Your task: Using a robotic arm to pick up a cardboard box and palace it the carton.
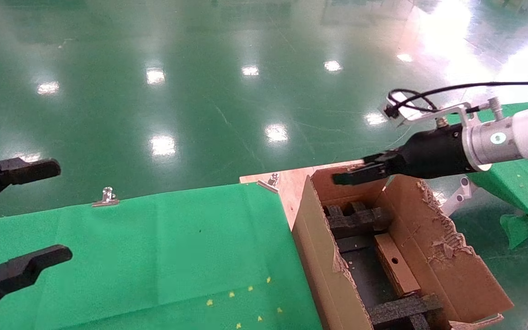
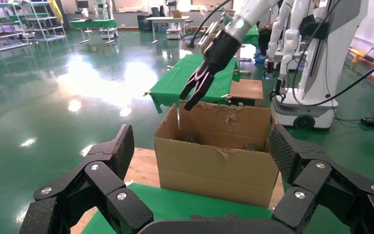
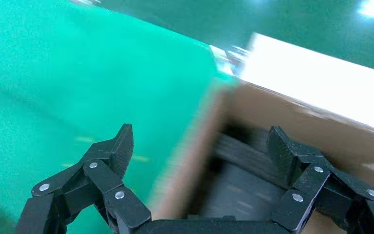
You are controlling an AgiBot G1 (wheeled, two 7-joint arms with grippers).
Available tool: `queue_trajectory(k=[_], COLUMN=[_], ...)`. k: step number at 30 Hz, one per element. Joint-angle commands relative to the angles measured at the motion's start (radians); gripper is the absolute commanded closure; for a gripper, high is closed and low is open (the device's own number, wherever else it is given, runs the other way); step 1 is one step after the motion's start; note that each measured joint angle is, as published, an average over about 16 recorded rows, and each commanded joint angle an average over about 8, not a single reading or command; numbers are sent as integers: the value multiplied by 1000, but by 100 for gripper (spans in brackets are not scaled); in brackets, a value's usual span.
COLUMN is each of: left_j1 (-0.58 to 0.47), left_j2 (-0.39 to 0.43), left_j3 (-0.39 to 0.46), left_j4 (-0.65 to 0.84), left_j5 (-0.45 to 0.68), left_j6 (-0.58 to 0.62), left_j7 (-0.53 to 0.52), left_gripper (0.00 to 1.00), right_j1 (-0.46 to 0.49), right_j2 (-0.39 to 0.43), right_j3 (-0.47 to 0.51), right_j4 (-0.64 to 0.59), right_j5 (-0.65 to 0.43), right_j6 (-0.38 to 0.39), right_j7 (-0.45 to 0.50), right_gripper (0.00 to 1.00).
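Note:
The carton [image 1: 319, 238] stands open at the right end of the green table, with ragged flaps and black foam blocks [image 1: 355, 220] inside. The small cardboard box [image 1: 394, 266] lies inside it between the foam blocks, its round hole facing up. My right gripper [image 1: 349, 174] hovers over the carton's far edge, open and empty. The right wrist view looks down between the open fingers [image 3: 200, 134] at the carton's wall [image 3: 195, 161] and foam [image 3: 243, 156]. My left gripper [image 1: 57, 211] is parked open at the far left, facing the carton [image 2: 214, 165]; the right gripper [image 2: 195, 92] hangs above it there.
A green cloth [image 1: 177, 247] covers the table and is held by metal clips [image 1: 107, 197]. A bare wooden board [image 1: 291, 181] shows beside the carton. Another green-covered table [image 1: 511, 183] lies behind the right arm. Other robots [image 2: 316, 58] stand beyond the carton.

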Motion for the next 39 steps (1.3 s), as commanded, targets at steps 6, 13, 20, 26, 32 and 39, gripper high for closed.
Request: queue_trajectory(k=[6,13,20,26,32,39], left_j1=[0,0,0,0,0,0], left_j2=[0,0,0,0,0,0], left_j3=[0,0,0,0,0,0], left_j4=[0,0,0,0,0,0], left_j5=[0,0,0,0,0,0], left_j6=[0,-1,-1,-1,-1,-1], left_j7=[0,0,0,0,0,0], left_gripper=[0,0,0,0,0,0], right_j1=[5,-3,-69,-172,-276,-397], right_j2=[67,62,51,37,23,6], right_j3=[58,59,158,313,469,651], right_j4=[74,65,86,121,155,195], right_j5=[141,143,132,121,110,97], right_j6=[-109,-105,-125,-163,-200,-244], right_j7=[-28,-26,-63,-121,-180,-248], right_gripper=[0,0,0,0,0,0])
